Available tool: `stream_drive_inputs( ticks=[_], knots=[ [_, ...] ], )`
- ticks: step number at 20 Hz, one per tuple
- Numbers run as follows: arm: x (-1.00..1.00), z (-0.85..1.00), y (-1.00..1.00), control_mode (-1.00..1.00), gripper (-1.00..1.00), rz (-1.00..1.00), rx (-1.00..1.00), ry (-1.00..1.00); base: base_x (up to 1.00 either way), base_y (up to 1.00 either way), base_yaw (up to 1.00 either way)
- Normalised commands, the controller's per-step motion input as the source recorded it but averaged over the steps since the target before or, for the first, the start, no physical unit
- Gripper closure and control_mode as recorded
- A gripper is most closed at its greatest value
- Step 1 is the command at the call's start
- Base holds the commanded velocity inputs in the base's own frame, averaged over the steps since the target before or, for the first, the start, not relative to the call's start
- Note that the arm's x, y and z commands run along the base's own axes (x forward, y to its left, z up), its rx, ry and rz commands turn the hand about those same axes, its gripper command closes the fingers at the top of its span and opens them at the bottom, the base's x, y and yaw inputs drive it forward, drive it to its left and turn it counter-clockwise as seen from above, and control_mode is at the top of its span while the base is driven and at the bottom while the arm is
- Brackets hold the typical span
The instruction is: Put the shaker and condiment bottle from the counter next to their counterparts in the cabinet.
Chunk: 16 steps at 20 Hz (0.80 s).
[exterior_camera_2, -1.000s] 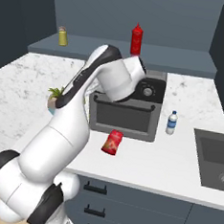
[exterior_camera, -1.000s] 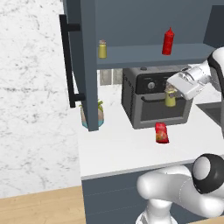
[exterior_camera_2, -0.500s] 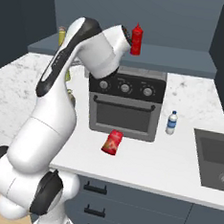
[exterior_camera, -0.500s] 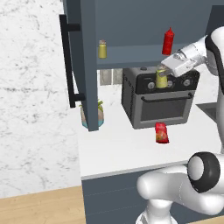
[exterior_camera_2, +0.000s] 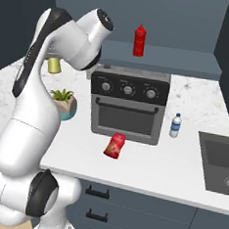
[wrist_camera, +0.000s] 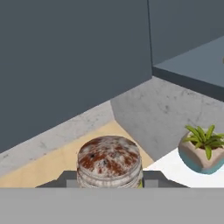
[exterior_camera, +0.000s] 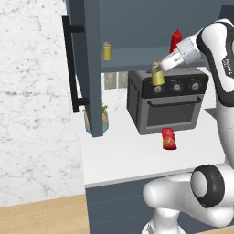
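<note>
1. The gripper (exterior_camera: 161, 69) is clamped on the shaker (exterior_camera: 157, 76), now lifted leftward near the cabinet (exterior_camera: 137, 57) shelf edge.
2. Probably heading beside the twin shaker (exterior_camera: 107, 51).
3. The condiment bottle (exterior_camera: 168, 138) is lying on the counter (exterior_camera: 119, 151), waiting.

White marbled wall (exterior_camera: 32, 114) is running behind a black toaster oven (exterior_camera_2: 128, 105), light wood floor (exterior_camera: 41, 215) is showing below, dark drawer fronts (exterior_camera_2: 142, 214) are sitting underneath, a sink (exterior_camera_2: 220, 165) is lying at the right, a potted plant (exterior_camera_2: 64, 102) is standing nearby.
</note>
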Motion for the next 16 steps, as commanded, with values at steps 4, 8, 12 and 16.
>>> stream_drive_inputs(
  ticks=[4, 8, 12, 16],
  knots=[
    [0.00, -0.17, 0.15, -1.00, 1.00, -0.17, 0.03, -0.13, 0.00, 0.00, 0.00],
    [0.00, 0.00, 0.23, -1.00, 1.00, -0.37, 0.12, -0.29, 0.00, 0.00, 0.00],
    [0.00, 0.00, 0.22, -1.00, 1.00, -0.42, 0.12, -0.27, 0.00, 0.00, 0.00],
    [0.00, 0.00, 0.11, -1.00, 1.00, -0.40, 0.09, -0.23, 0.00, 0.00, 0.00]
  ],
)
